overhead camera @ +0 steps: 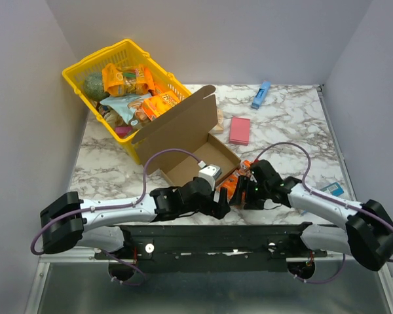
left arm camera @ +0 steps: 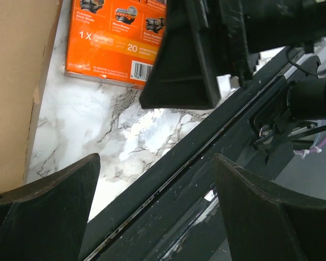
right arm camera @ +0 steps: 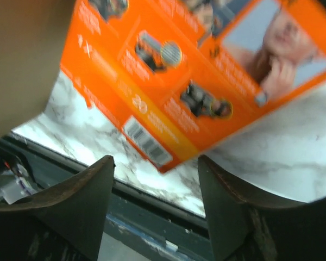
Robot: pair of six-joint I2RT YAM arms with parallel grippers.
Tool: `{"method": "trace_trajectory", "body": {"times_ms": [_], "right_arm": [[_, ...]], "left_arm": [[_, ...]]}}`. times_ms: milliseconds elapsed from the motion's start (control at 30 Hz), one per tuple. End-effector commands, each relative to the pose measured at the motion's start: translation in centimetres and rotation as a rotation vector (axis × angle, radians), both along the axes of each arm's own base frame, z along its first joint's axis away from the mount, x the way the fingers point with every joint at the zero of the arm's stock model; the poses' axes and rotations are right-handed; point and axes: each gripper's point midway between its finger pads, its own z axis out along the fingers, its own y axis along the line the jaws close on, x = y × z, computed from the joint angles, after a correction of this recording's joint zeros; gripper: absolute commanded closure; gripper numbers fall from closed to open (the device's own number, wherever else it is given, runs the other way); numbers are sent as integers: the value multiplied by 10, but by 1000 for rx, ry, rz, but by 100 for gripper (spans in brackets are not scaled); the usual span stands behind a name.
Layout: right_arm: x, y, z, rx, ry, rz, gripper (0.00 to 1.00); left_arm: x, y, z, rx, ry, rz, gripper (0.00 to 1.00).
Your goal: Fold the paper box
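The paper box [overhead camera: 203,163] is a shallow brown cardboard tray in mid-table, its lid [overhead camera: 177,121] raised toward the basket. Its brown wall shows at the left in the left wrist view [left arm camera: 16,81] and at the upper left in the right wrist view [right arm camera: 22,49]. Both grippers meet just in front of its near right corner, by the table's near edge. My left gripper [overhead camera: 220,198] [left arm camera: 156,157] is open with only table edge and the dark rail between its fingers. My right gripper [overhead camera: 239,193] [right arm camera: 155,159] is open too, with a corner of an orange printed box [right arm camera: 190,81] [left arm camera: 114,38] just beyond its fingertips.
A yellow basket [overhead camera: 75,69] of snack packs stands at the back left, touching the raised lid. A pink pad [overhead camera: 240,130] and a blue object [overhead camera: 261,95] lie at the back right. A blue-white packet [overhead camera: 332,190] lies by the right arm. The right gripper's dark finger [left arm camera: 185,60] looms close in the left wrist view.
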Motion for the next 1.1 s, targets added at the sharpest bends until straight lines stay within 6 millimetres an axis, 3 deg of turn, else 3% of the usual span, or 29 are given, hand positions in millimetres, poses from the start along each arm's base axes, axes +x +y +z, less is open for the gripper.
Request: {"method": "trace_trajectory", "body": {"times_ms": [0,67,133,300,433,533,733,933,1067], "right_arm": [[-41,-54,-11,-211,91,-58,10],[-17,-52,22,-206,-35,-71,0],[5,-60,51,-229,-122,-83,0],[67,-100,69,-285,-232,-179,0],[92,-113,59,-228,-202,-209,0],[111,-118,56,-175,-243,-207,0],[156,-111,58,-147,-345,-65,0],[162,-97,24,-98,-225,9,0],[150,-84,11,-43,-166,55,0]], "left_arm": [[1,5,10,-45,-22,32,8],[-1,8,7,-64,-20,28,7],[-1,4,10,-105,-27,29,7],[0,2,2,-93,-30,25,7],[7,-7,6,-117,-54,33,7],[12,-10,-4,-70,-50,49,7],[9,-19,-21,-36,0,41,7],[14,-16,-22,-37,-27,51,5],[14,-11,-30,-19,-18,54,4]]}}
